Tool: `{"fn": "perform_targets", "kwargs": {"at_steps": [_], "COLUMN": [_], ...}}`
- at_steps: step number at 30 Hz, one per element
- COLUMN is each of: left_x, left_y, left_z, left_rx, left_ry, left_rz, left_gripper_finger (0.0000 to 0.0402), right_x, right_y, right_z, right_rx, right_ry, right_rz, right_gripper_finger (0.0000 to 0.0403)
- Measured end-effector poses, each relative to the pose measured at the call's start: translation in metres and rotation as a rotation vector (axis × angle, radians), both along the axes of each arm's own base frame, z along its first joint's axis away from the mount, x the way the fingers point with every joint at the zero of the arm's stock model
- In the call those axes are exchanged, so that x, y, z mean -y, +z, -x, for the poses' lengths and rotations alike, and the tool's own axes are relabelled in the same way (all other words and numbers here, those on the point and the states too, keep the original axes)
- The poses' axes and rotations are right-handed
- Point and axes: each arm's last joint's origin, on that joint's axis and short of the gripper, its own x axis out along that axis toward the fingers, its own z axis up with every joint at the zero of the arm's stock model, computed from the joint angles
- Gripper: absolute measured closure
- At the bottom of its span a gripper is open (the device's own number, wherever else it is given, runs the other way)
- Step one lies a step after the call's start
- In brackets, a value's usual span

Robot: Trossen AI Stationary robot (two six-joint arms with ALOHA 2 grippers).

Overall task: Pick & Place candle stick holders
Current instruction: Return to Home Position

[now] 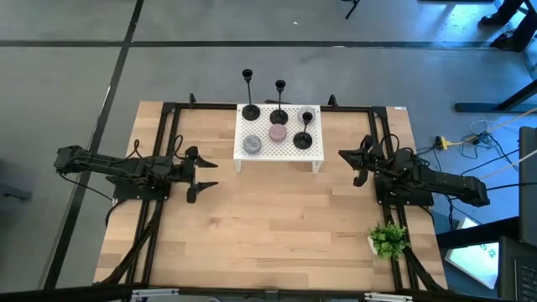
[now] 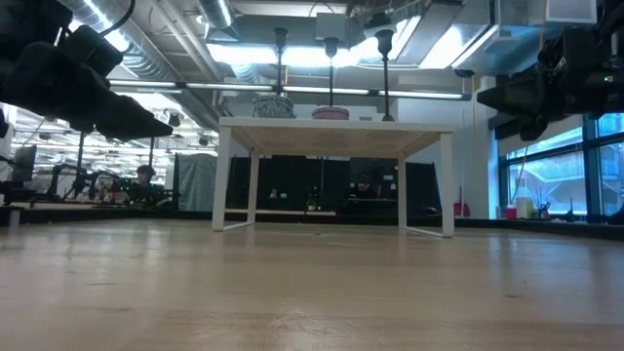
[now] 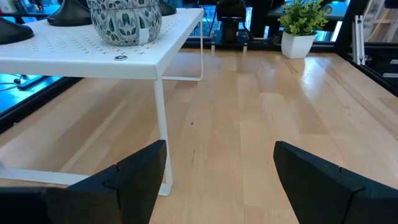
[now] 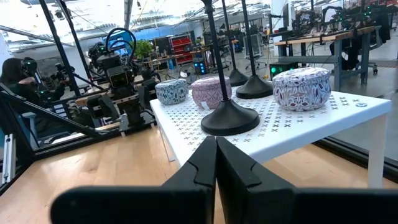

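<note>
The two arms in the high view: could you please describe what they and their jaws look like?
Both the left arm and the right arm are matte black, built of blocky jointed segments, with thin dark cables looping beside them. Each ends in two black jaws, broad and tapering to a wedge tip. No markings are visible.

Robotics lab: exposed ducts (image 2: 109, 21), equipment-laden workbenches (image 4: 323, 34).
</note>
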Motion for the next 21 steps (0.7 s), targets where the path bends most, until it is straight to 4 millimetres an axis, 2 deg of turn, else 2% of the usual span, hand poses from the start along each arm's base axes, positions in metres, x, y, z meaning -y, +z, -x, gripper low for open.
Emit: {"fn": "perform_targets", "kwargs": {"at_steps": [21], "left_x": [-0.0004], "left_y": [0.0065], "left_z": [-0.0011], "left_rx": [0.081], "left_ry": [0.039], "left_rz": [0.083], "left_gripper_finger": [0.0107], "right_x": [0.0], "right_y": [0.0], "right_z": [0.0], "right_rx": [0.0], "right_ry": [0.0], "right_rz": [0.0], "right_gripper_finger": [0.0393]}}
